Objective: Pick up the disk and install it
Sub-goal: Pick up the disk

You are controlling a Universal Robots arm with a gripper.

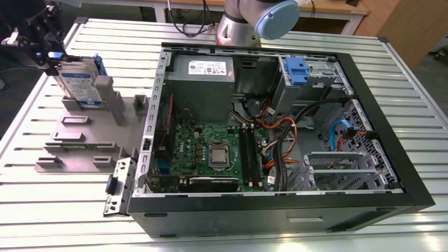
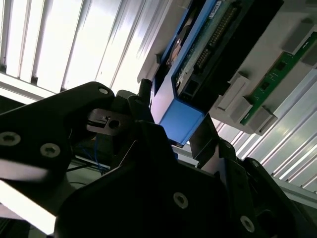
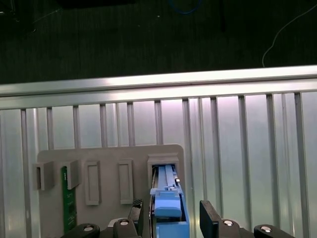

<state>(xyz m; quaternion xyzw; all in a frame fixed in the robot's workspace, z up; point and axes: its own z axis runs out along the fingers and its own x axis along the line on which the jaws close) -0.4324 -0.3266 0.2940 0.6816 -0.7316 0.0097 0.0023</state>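
1. Exterior view: the disk (image 1: 77, 84) is standing upright in a grey holder (image 1: 84, 131) on the slatted metal bench (image 1: 63, 210), beside an open computer case (image 1: 280, 210). The claw (image 1: 52, 52) is hovering at its top.
2. Second wrist view: the claw (image 2: 173, 124) is flanking the disk's (image 2: 198, 44) blue end.
3. First wrist view: the claw (image 3: 173, 218) is sitting spread, straddling the disk (image 3: 166, 198). Dark floor (image 3: 148, 39) is lying beyond the bench (image 3: 247, 148) edge.
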